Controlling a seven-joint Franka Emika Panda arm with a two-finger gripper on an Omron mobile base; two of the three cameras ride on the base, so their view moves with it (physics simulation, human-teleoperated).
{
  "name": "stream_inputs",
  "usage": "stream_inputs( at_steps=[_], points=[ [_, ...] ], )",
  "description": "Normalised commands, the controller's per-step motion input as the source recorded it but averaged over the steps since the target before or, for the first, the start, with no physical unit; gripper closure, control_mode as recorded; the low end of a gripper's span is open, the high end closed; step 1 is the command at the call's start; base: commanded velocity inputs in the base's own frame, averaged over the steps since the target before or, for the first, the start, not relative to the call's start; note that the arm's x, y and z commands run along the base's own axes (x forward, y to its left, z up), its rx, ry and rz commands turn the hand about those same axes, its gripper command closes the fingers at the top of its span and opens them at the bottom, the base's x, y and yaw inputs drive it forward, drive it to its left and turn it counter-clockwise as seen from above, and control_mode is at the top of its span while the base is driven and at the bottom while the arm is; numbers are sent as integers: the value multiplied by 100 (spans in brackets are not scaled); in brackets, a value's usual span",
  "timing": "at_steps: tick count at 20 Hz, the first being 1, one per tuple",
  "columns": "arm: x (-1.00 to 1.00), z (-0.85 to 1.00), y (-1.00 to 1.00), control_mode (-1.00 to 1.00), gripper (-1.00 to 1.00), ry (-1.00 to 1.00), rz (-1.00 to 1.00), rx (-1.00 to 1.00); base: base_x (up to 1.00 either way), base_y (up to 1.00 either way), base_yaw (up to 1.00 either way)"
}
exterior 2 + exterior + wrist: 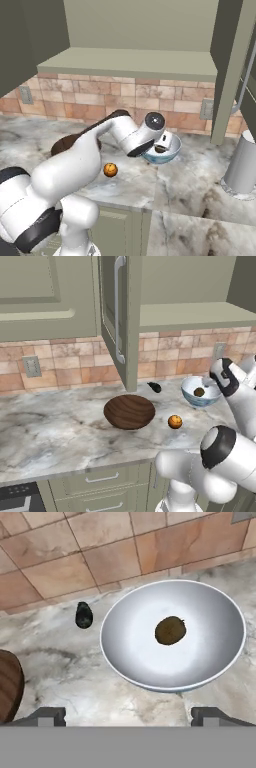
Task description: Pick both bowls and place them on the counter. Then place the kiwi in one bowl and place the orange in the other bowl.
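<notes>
On the marble bench (pixel 55 431), both bowls stood upright and apart: the dark wooden bowl (pixel 129 411) to the left, the white bowl with blue pattern (pixel 200 391) further right, near the tiled wall. The kiwi (pixel 170 630) lay inside the white bowl, a little off its centre. The orange (pixel 175 421) sat loose on the bench between the two bowls, just in front of the gap and nearer the wooden one. A small black glossy thing (pixel 154 387) lay by the wall behind them.

The tool (pixel 128 716) hung above the white bowl with its jaws spread wide and nothing between them, looking down into the bowl; the hand view showed both tips well apart at the bottom.

By my judgement the kiwi step was done and the orange was the remaining job. The risks: the orange is a ball on a smooth slab, so a finger touching it off-centre could send it rolling toward the bench edge or against the wooden bowl. Swinging low across from here, the arm might also clip the white bowl's rim and tip it on its narrow foot.

The kiwi's long axis ran roughly left to right in the hand view, its darker stem end seeming to point right. The orange, being round, had no axis to speak of
</notes>
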Motion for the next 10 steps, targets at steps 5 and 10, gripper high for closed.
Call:
stream_inputs(
  at_steps=[5, 10],
  points=[
    [-42, 35, 48, -100, -100, 6, 2, -12, 0, 0, 0],
    [-50, 12, 53, -100, -100, 8, 0, -15, 0, 0, 0]
  ],
)
